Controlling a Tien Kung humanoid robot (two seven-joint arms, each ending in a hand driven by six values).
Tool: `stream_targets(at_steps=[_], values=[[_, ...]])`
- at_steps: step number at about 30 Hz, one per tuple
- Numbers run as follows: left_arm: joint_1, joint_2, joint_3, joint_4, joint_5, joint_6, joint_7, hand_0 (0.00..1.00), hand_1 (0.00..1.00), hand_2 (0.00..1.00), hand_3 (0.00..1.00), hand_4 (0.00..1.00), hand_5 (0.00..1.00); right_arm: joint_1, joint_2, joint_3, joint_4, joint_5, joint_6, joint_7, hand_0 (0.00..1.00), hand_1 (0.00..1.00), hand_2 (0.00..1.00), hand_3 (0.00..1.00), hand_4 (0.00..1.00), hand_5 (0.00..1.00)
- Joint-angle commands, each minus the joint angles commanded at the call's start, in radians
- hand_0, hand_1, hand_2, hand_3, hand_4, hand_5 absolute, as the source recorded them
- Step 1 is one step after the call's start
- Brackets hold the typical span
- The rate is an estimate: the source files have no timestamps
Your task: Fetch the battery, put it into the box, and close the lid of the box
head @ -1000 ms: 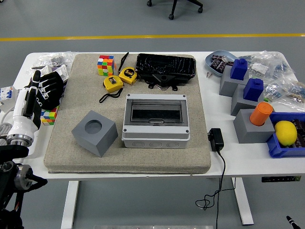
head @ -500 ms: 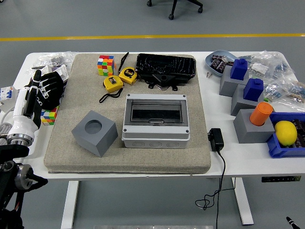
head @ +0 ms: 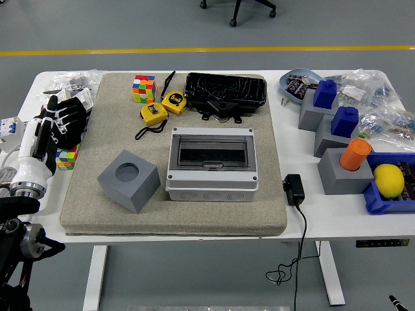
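The grey box (head: 212,162) stands in the middle of the beige mat (head: 84,207), its smoked clear lid down flat. Behind it, at the mat's far edge, lies the glossy black battery pack (head: 225,91). My left hand (head: 61,118) hovers over the table's left edge, well left of the box and battery. Its black and white fingers are relaxed and hold nothing. My right hand is out of the picture.
A grey cube with a round hole (head: 129,180) sits left of the box. Two yellow tape measures (head: 163,107) and a colour cube (head: 144,88) lie at the back left. A black adapter (head: 294,190), grey blocks with pegs (head: 344,170) and a blue bin (head: 392,189) fill the right side.
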Motion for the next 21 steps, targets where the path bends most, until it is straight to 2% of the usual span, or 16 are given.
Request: stream_targets(at_steps=[21], values=[[-0.003,0.0,-0.002,0.002,0.002,0.001,-0.003,0.717,0.737,0.7,0.686,0.992,0.869,0.003,0.001,0.005,0.0,-0.004,0.0,-0.002,0.775,0.717,0.726,0.755,0.998,0.998]])
